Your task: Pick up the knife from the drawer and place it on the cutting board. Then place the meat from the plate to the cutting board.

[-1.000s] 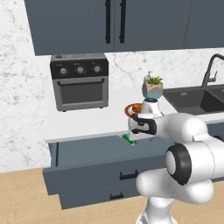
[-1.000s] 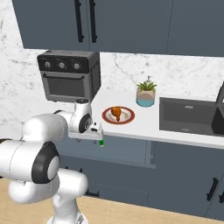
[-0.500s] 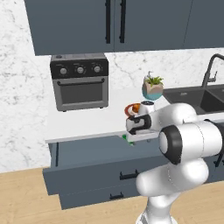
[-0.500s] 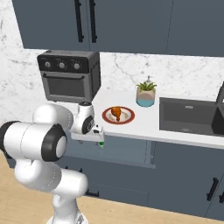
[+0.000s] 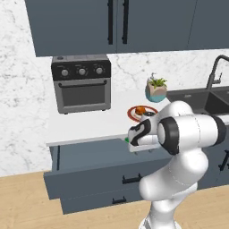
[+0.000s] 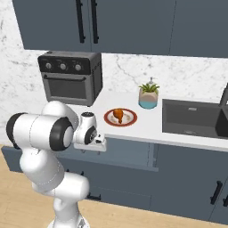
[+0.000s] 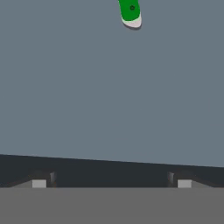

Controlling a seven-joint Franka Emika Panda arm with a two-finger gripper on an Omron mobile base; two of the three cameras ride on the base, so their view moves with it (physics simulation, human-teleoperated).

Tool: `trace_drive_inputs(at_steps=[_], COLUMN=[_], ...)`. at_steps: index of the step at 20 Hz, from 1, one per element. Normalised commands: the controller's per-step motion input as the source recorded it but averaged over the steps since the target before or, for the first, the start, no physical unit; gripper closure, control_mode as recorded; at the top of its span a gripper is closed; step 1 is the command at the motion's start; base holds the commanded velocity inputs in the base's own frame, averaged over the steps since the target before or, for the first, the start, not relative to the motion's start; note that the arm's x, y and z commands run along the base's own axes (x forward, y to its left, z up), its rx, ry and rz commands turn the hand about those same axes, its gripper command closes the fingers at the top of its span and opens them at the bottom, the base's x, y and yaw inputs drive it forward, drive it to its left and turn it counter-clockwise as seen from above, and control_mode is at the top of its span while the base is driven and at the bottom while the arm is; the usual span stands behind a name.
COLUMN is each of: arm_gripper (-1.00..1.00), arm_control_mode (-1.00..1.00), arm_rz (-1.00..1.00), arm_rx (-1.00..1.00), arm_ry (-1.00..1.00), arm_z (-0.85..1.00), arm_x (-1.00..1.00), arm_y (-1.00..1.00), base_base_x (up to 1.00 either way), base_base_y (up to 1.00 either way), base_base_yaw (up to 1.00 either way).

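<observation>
**Knife lies ahead of the gripper, not yet between the tips**

The drawer (image 5: 89, 165) is pulled open below the front edge of the counter (image 6: 147, 127). The gripper (image 7: 111, 181) is hung over the drawer's interior, pointed down at its flat grey floor, with the jaws spread wide and nothing held.

In the hand view, the knife (image 7: 131, 12) is seen at the very top edge: only the butt of the green handle is in frame, with a pale cap at its end. It is offset well ahead of the fingertips (image 7: 39, 183) along the viewing direction, and slightly to the right of the midline between them. The visible stub runs roughly top-to-bottom in that view, so the long axis is judged to lie crosswise to the line joining the tips, which suits a pinch across the handle. The blade is out of frame.

In the left base view, a green speck at the drawer's rear edge, just under the counter lip beside the hand, is taken to be the same knife.

Judgement: a forward shift over the handle is needed before descent.

The meat (image 6: 118, 114) sits on the plate (image 6: 129, 119) on the counter, untouched.
</observation>
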Motion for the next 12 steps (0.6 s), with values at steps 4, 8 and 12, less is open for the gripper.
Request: trace_drive_inputs(at_steps=[4, 8, 12], arm_gripper=[-1.00, -1.00, -1.00], arm_control_mode=[-1.00, -1.00, -1.00], arm_rz=[-0.02, -0.01, -0.02], arm_rx=[0.00, 0.00, 0.01], arm_ry=[0.00, 0.00, 0.00], arm_z=[-0.20, -0.23, -0.18], arm_x=[0.00, 0.00, 0.00], arm_y=[0.00, 0.00, 0.01], base_base_x=[0.00, 0.00, 0.00], base_base_y=[0.00, 0.00, 0.00], base_base_yaw=[0.00, 0.00, 0.00])
